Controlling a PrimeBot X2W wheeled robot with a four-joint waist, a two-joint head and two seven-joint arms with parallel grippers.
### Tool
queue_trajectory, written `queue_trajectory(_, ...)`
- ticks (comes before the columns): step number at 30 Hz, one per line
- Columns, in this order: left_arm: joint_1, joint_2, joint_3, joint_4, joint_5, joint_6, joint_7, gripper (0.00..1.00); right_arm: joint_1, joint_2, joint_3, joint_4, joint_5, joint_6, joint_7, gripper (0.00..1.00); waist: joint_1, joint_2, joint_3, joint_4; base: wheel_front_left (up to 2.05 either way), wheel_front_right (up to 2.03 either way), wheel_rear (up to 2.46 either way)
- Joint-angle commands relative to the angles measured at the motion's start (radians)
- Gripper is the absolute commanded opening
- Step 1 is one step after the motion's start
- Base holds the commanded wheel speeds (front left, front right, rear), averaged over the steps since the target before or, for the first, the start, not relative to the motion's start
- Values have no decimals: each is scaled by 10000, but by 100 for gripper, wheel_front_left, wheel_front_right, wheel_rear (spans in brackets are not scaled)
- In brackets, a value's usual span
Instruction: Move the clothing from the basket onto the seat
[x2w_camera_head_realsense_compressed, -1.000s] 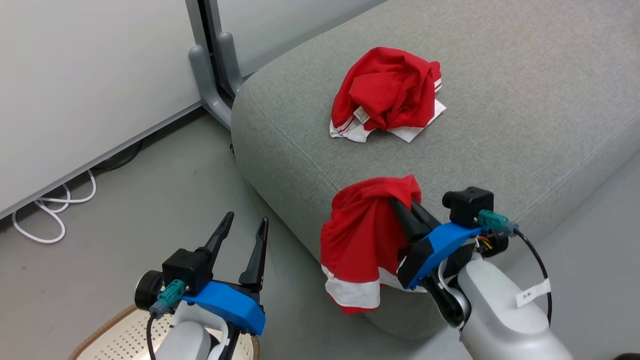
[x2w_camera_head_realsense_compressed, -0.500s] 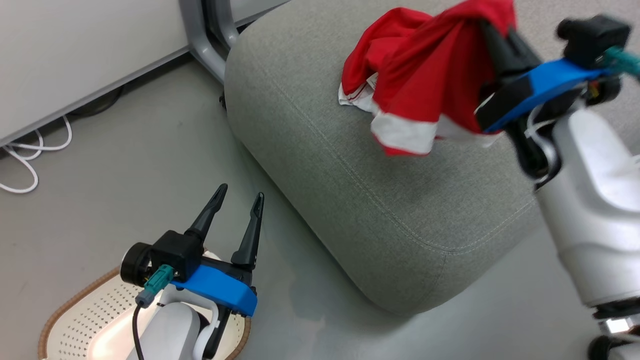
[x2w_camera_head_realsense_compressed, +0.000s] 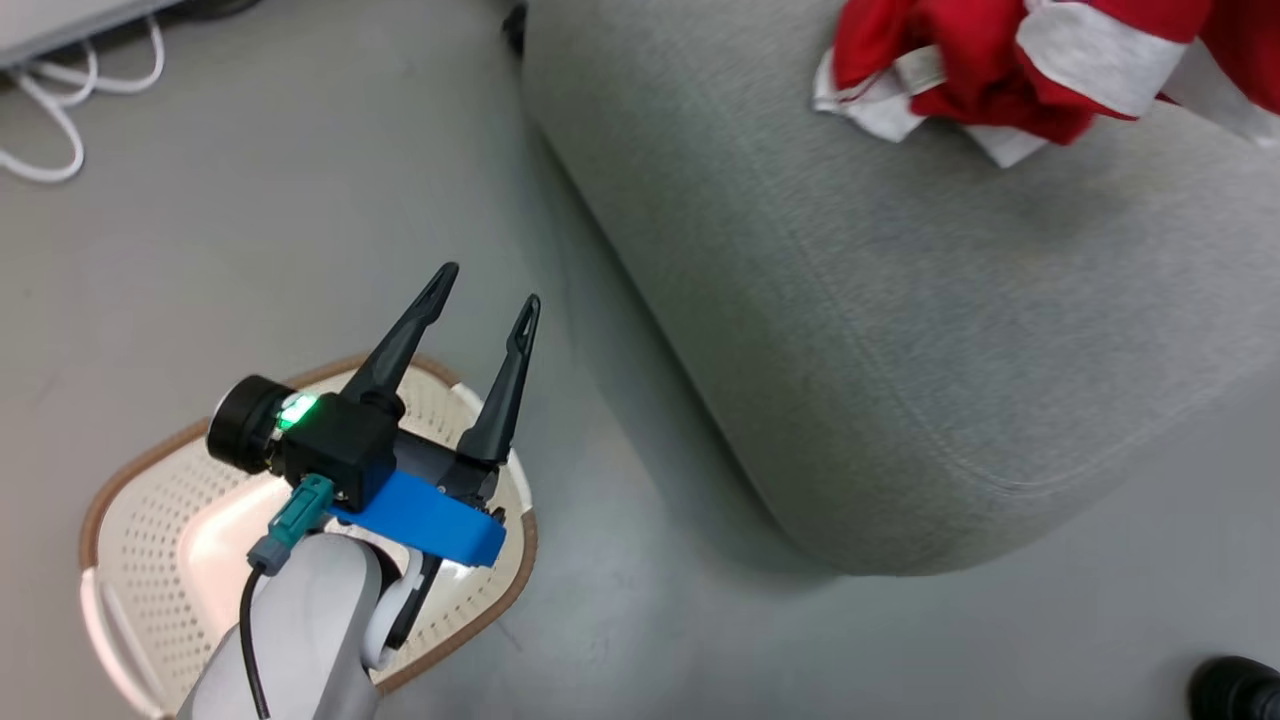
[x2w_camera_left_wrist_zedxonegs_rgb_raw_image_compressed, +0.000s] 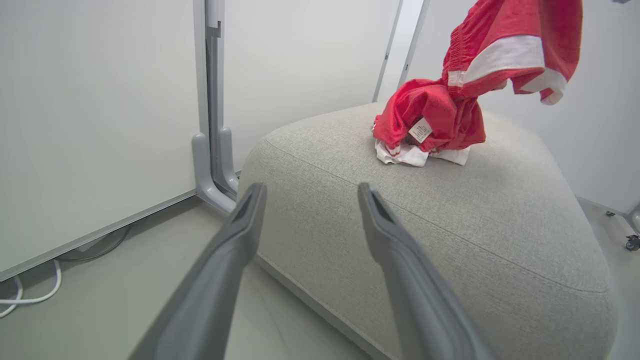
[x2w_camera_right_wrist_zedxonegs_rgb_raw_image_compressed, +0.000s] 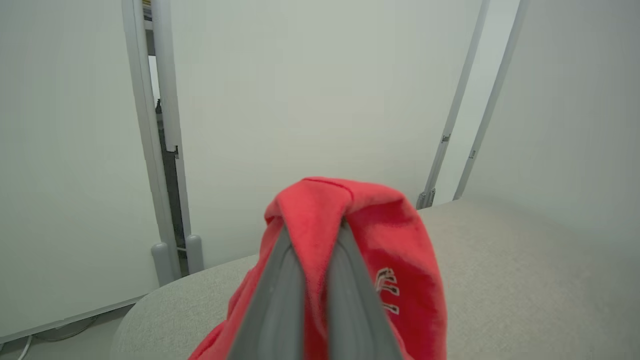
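head looks down; both wrists face the seat (x2w_camera_left_wrist_zedxonegs_rgb_raw_image_compressed: 450, 225).

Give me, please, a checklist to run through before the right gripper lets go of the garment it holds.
1. The right gripper is shut on the hanging garment: ok.
2. The hanging garment is above the seat: ok.
3. The labelled garment lies on the seat: ok.
4. The left gripper is open, holding nothing: ok.
5. The basket is free of clothing: cannot tell, partly hidden.

We could read nothing: dark lettering (x2w_camera_right_wrist_zedxonegs_rgb_raw_image_compressed: 385, 275) on the red garment (x2w_camera_right_wrist_zedxonegs_rgb_raw_image_compressed: 320, 210) was half hidden; the white label (x2w_camera_left_wrist_zedxonegs_rgb_raw_image_compressed: 420, 130), two o'clock, too small.
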Motion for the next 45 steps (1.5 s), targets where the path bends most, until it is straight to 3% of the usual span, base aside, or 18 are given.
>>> queue_trajectory(1, -234, 108, -10, -196, 89, -7, -2, 100, 194, -84, -289, 202, -148, 1, -93, 0, -2, 0, 704, 627, 0, 0, 0)
queue_trajectory(9, -409, 385, 22, -860, 260, 67, -4, 100, 589, 145, -1177, 1460, -644, 1, -504, 0, -2, 0, 1511, 1118, 0, 0, 0)
queue_trajectory(20, -571, 284, -65, -769, 255, 62, -26, 100, 278, 378, -1371, 2696, -1007, 1, -962, 0, -2, 0, 1495, 1265, 0, 0, 0)
queue_trajectory(21, -562, 271, -62, -745, 244, 62, -28, 100, 248, 392, -1360, 2764, -1013, 1, -993, 9, -2, 0, 1455, 1261, 0, 0, 0)
queue_trajectory(23, -561, 222, -75, -684, 233, 61, -30, 100, 186, 374, -1342, 2845, -1045, 1, -1032, 74, -2, 0, 1367, 1265, 0, 0, 0)
queue_trajectory(24, -570, 196, -86, -654, 233, 60, -32, 100, 174, 358, -1330, 2889, -1071, 1, -1042, 100, -2, 0, 1315, 1273, 0, 0, 0)
queue_trajectory(37, -364, -155, 43, -341, 148, 36, -36, 100, 432, 326, -1263, 3331, -1220, 1, -1186, 100, -2, 0, 688, 1375, 0, 0, 0)
queue_trajectory(45, 48, -708, 188, 142, -26, 16, -36, 100, 1261, 353, -851, 3311, -1165, 1, -1240, 100, -2, 0, -482, 1694, 0, 0, 0)
